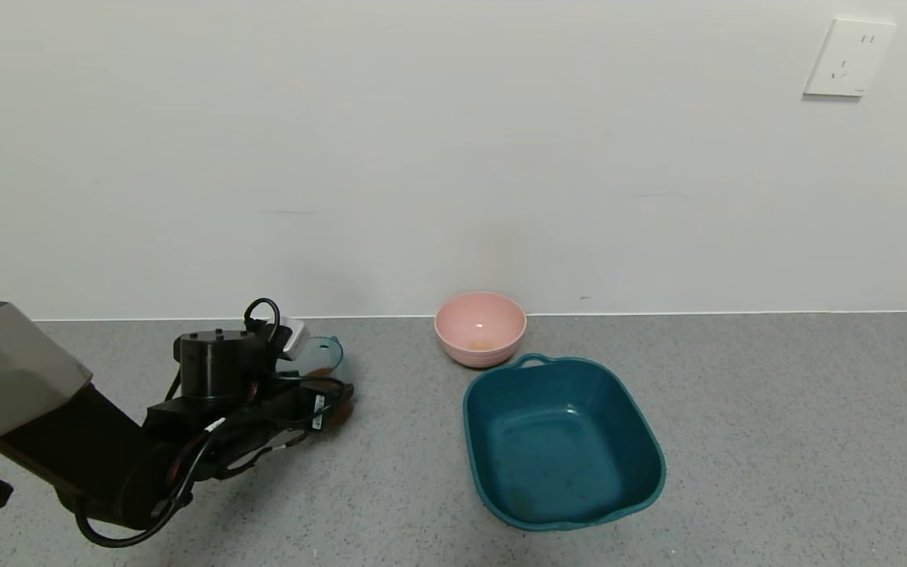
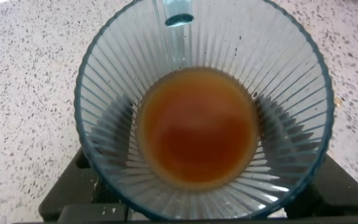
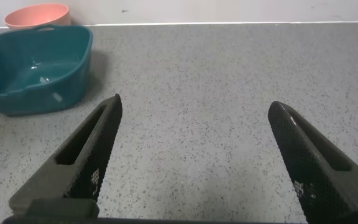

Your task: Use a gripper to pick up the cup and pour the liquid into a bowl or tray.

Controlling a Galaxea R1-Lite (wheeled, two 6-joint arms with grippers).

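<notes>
A robot test bench is standing in for a kitchen counter: speckled grey countertop (image 1: pixel 776 441) is meeting a bare white wall (image 1: pixel 453 157) bearing a single power socket (image 1: pixel 849 57).

one cup (image 1: pixel 323 356), one pink bowl (image 1: pixel 479 327), one teal basin (image 1: pixel 562 441), two hands: left hand (image 1: pixel 327 398), right hand (image 3: pixel 194 155).

Showing no readable text, label, brand or number anywhere. Bearing small white marks too tiny to make out: the inner faces of the right gripper's fingers (image 3: pixel 96 176), and a white tag on the left arm's cable (image 1: pixel 317 423).
</notes>
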